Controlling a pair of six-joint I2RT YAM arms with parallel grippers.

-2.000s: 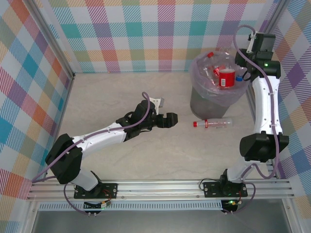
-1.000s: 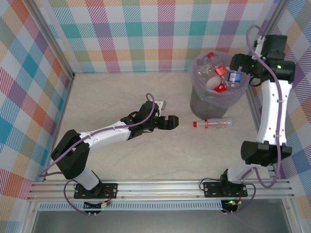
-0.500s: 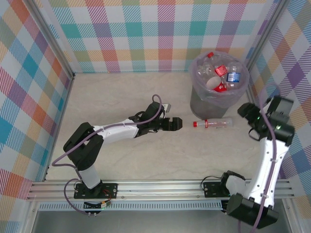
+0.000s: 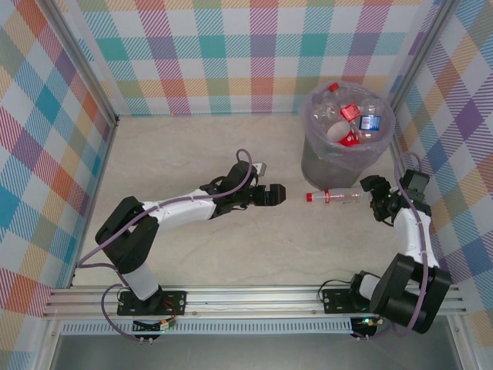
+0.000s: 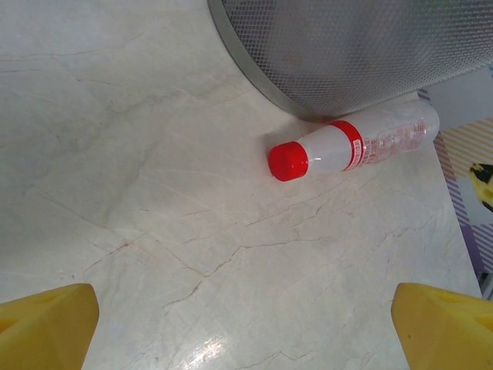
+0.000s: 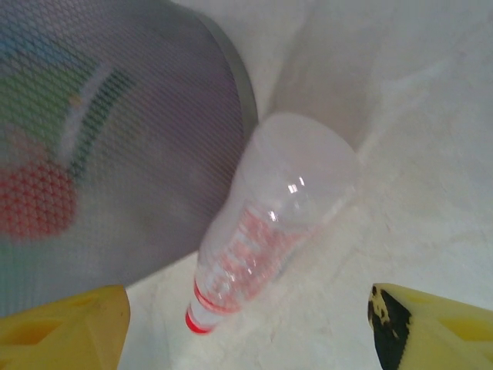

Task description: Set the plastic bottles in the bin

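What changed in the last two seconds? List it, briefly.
The right pincer released its load into the bin, swung away and came down, now open at the base end of the lying bottle. The left pincer edged slightly toward that bottle's cap, open. The bottle and bin stayed put.

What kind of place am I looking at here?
Probably a robot test cell: checked walls box in a marble-look table, an aluminium rail runs along its near edge, and a grey bin holds plastic bottles.
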